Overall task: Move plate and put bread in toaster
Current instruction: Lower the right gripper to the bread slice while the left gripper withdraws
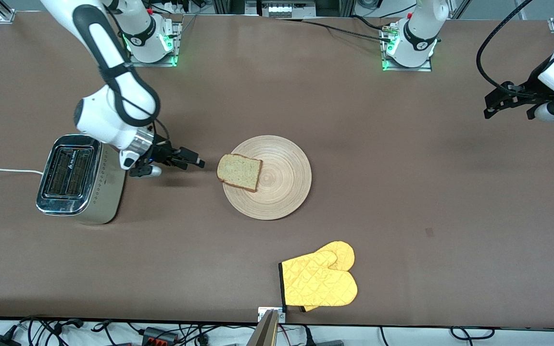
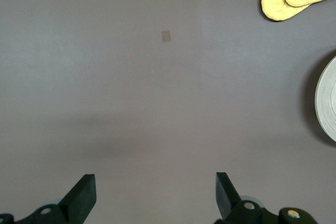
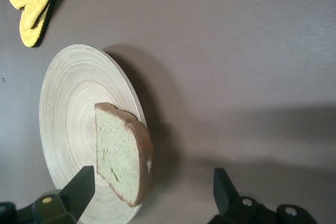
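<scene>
Bread slice ahead of the spread right jaws, not yet gripped.

Right gripper [image 1: 188,160]: low over the worktop [image 1: 402,192] between toaster [image 1: 77,180] and plate [image 1: 267,177], jaws spread and holding nothing, pointing at the bread [image 1: 239,172]. Bread: lies on the plate's edge closest to these jaws, overhanging the rim slightly, crust edge facing them; in the right wrist view it sits off-centre, closer to one fingertip [image 3: 84,182] than the other. Left gripper [image 1: 508,102]: waits well apart at the left arm's end of the worktop, jaws spread, empty. Right arm judged the nearer for the pick. Oven mitt [image 1: 320,281]: untouched.
</scene>
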Controlling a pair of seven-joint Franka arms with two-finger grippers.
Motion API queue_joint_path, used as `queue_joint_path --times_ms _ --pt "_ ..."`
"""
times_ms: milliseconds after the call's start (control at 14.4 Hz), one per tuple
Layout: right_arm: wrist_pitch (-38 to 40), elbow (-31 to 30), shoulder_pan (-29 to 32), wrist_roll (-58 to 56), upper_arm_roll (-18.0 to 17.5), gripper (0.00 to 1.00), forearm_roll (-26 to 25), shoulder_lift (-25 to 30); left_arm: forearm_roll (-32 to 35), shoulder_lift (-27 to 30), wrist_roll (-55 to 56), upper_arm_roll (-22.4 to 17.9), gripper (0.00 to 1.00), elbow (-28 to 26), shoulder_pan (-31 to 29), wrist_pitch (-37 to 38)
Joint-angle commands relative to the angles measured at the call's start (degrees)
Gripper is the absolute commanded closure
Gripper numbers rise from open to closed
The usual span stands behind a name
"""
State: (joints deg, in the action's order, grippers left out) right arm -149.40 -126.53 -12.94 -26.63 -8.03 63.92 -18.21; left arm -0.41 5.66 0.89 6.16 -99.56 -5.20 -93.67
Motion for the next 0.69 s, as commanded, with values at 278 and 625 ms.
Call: queue_joint_path --times_ms 278,625 --pt "-2.7 2.2 -2.7 -1.1 0.1 0.0 2.4 -4.0 -0.3 -0.1 0.2 -1.5 0.0 0.9 1.9 1.6" --pt "-6.3 3.0 -5.3 -1.3 0.0 0.0 2.4 -6.6 -0.2 -3.5 0.7 -1.2 0.0 5.6 1.9 1.7"
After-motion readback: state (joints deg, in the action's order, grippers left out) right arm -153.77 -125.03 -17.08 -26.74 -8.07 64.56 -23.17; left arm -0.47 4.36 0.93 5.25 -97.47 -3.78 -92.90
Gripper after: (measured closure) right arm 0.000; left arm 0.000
